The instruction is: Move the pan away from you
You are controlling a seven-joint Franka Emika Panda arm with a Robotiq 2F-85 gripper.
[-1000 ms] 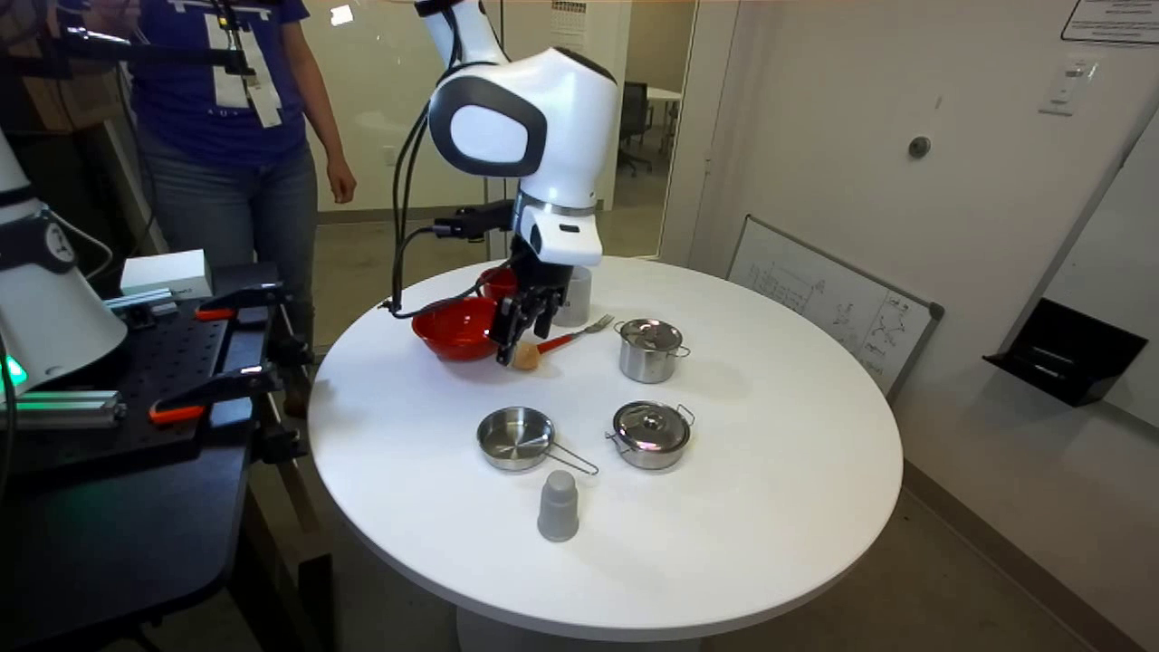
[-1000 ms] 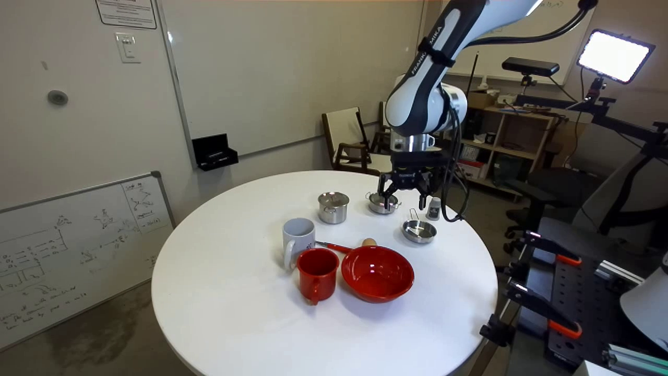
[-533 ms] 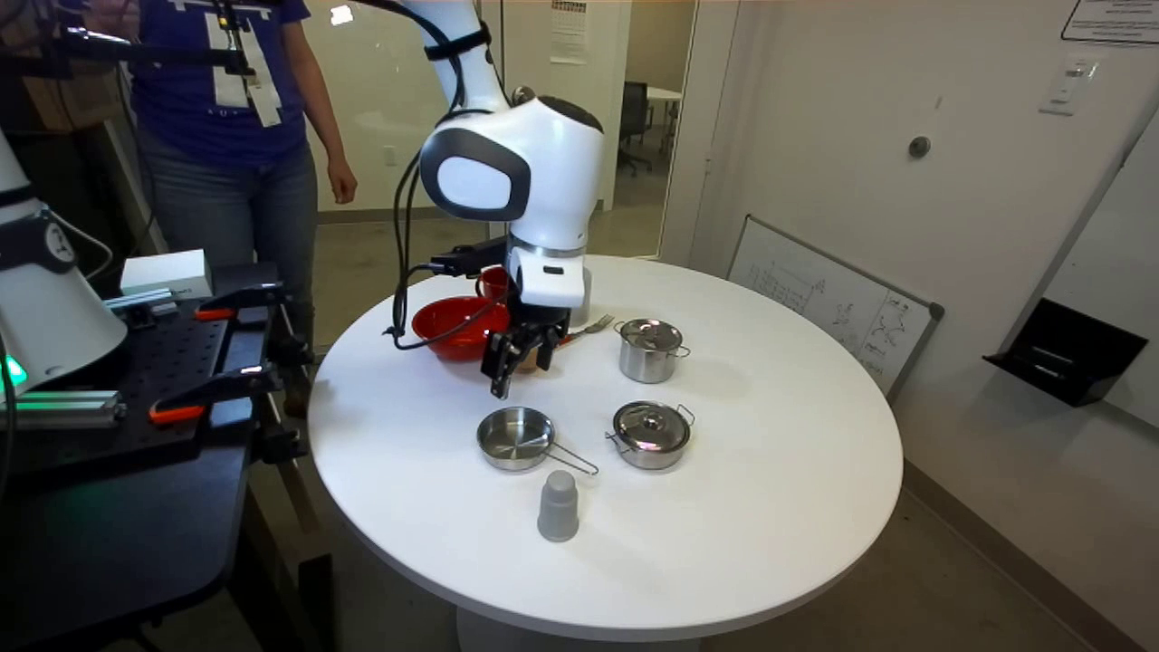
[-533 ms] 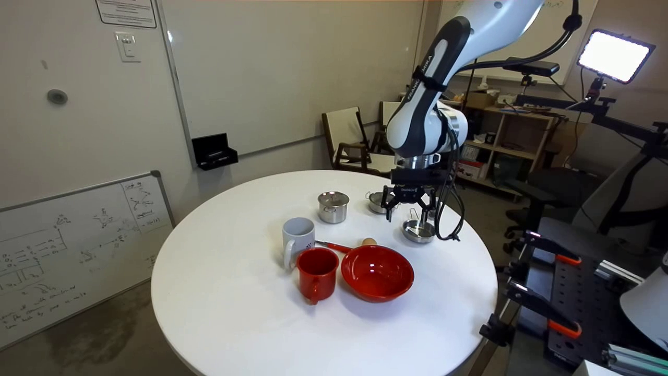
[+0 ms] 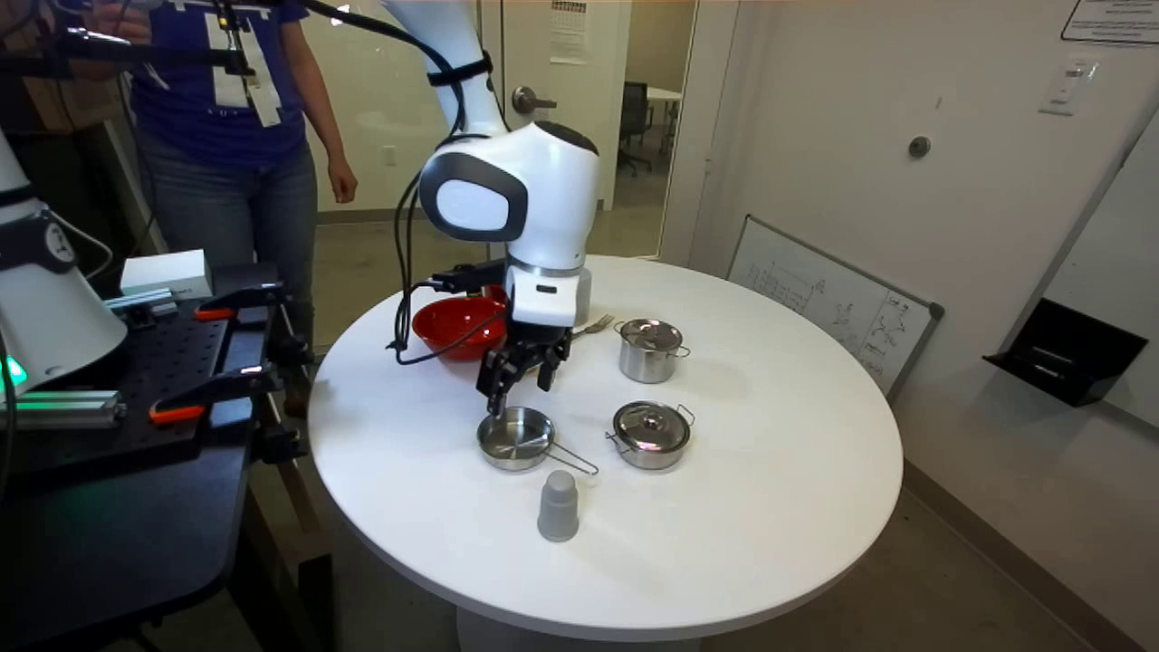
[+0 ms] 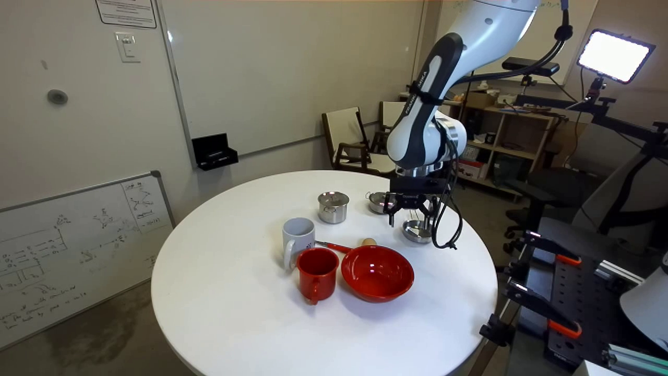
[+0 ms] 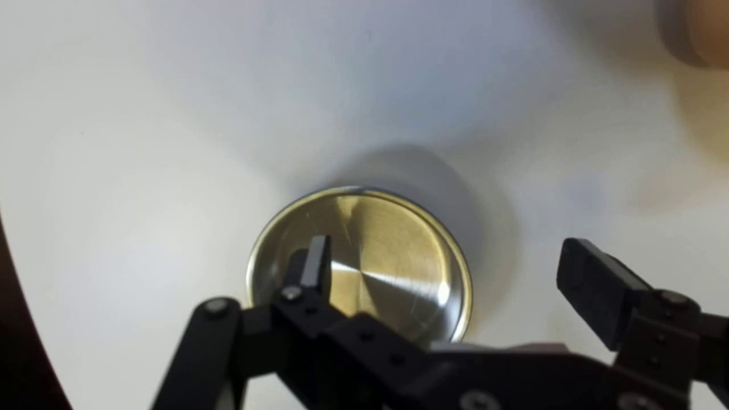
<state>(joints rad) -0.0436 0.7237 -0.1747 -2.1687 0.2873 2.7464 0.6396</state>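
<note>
In an exterior view, right of the red bowl, your pincer hangs wide, holding nothing, low over the pan on the counter; the lidded container stands farther right. Your approach looks nearly done, while gripping the pan and moving it away are left. The wrist view places one finger over the pan's inside and, rightward, the other finger beyond its rim, but leaves out the handle that an exterior view shows.
</note>
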